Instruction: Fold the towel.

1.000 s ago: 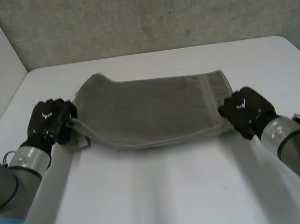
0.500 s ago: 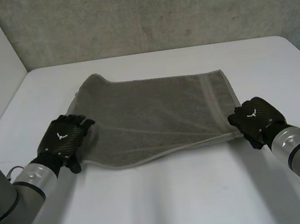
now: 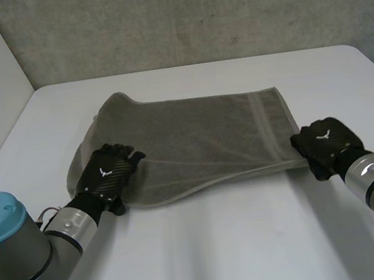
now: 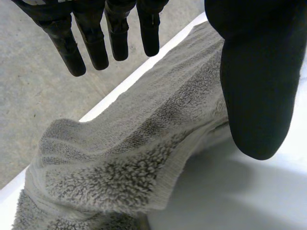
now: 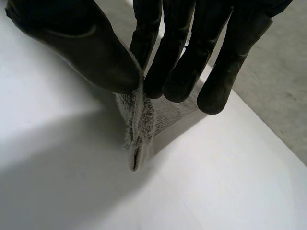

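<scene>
Fingers [image 5: 177, 57] of the right hand [image 3: 324, 142] pinch the near right corner of the towel [image 3: 200, 131] against the thumb. The left hand [image 3: 107, 172] holds its fingers straight and apart over the near left corner.

Step in hand, probably: securing the near edge. Next, close the left hand on its corner, then lift both corners evenly.

The grey terry towel lies spread on the counter [image 3: 221, 246], with its far left corner humped.

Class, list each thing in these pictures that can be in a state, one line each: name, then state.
towel: spread on the table, left end rumpled
left hand: open, fingers straight, over the towel's near left corner
right hand: shut on the towel, fingers and thumb pinching its near right corner
</scene>
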`<state>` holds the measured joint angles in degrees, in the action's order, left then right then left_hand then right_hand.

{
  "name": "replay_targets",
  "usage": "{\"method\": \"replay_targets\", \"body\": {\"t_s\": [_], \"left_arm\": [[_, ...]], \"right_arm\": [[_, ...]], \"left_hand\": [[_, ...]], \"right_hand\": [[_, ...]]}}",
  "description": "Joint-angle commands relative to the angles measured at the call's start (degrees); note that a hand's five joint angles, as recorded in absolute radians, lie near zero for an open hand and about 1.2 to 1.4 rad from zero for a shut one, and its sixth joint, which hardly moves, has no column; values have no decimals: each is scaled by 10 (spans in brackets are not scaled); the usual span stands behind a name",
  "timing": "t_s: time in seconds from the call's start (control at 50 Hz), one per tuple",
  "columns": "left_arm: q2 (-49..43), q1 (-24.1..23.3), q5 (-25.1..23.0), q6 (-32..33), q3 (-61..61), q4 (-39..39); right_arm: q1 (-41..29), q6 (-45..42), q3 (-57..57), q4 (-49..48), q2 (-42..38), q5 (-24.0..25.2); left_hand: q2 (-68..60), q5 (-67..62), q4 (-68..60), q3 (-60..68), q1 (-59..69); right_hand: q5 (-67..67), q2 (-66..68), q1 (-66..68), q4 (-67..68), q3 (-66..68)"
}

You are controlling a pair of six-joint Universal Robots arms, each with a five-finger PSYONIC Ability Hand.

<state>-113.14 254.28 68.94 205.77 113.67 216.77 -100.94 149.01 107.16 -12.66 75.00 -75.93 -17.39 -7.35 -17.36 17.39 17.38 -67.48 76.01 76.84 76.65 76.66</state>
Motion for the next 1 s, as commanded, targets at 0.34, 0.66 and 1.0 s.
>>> {"method": "replay_targets", "body": {"t_s": [0.34,0.66,1.0], "left_arm": [[-72,-30,12,-27,-71,56],[-91,-37,93,-20,-101,61],[-76,-21,200,76,-100,138]], "right_arm": [[44,170,1,9,94,25],[73,180,-2,8,99,39],[88,179,-5,6,97,42]], "left_hand": [[-170,-171,-171,170,171],[-276,-277,-277,276,276],[-295,-295,-295,295,295]], "right_hand": [[-25,40,32,33,33],[-25,40,32,33,33],[-25,40,32,33,33]]}}
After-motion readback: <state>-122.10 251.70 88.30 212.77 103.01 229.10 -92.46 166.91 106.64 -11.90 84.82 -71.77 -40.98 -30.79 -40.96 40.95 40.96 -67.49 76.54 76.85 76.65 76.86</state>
